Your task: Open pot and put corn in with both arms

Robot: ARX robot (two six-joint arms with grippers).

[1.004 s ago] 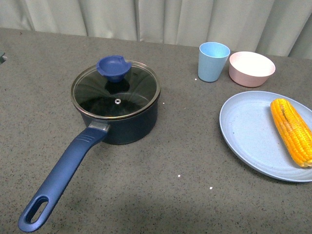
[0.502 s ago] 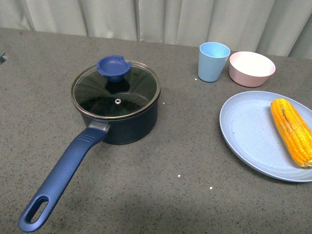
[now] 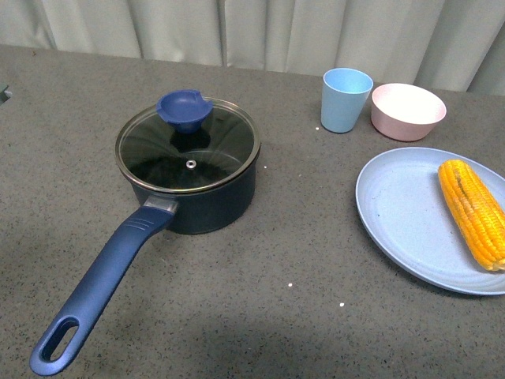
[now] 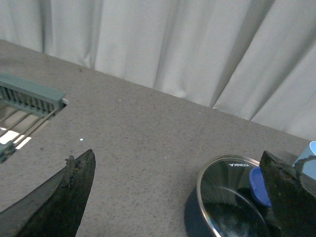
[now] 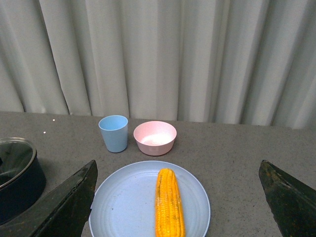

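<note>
The dark navy pot (image 3: 189, 170) stands left of centre on the grey table, its glass lid with the blue knob (image 3: 184, 109) on it and its long blue handle (image 3: 102, 276) pointing toward the near left. The corn (image 3: 473, 213) lies on a pale blue plate (image 3: 402, 221) at the right. Neither arm shows in the front view. In the left wrist view my left gripper (image 4: 177, 197) is open, held off the pot (image 4: 232, 202), whose lid is on. In the right wrist view my right gripper (image 5: 178, 197) is open, held off the corn (image 5: 169, 202), which lies between its jaws in the picture.
A light blue cup (image 3: 346, 99) and a pale pink bowl (image 3: 407, 110) stand behind the plate, near the curtain. A green wire rack (image 4: 29, 98) sits at the table's left edge. The right wrist view also shows the plate (image 5: 123, 207), cup (image 5: 114, 133), bowl (image 5: 155, 138) and pot (image 5: 17, 173).
</note>
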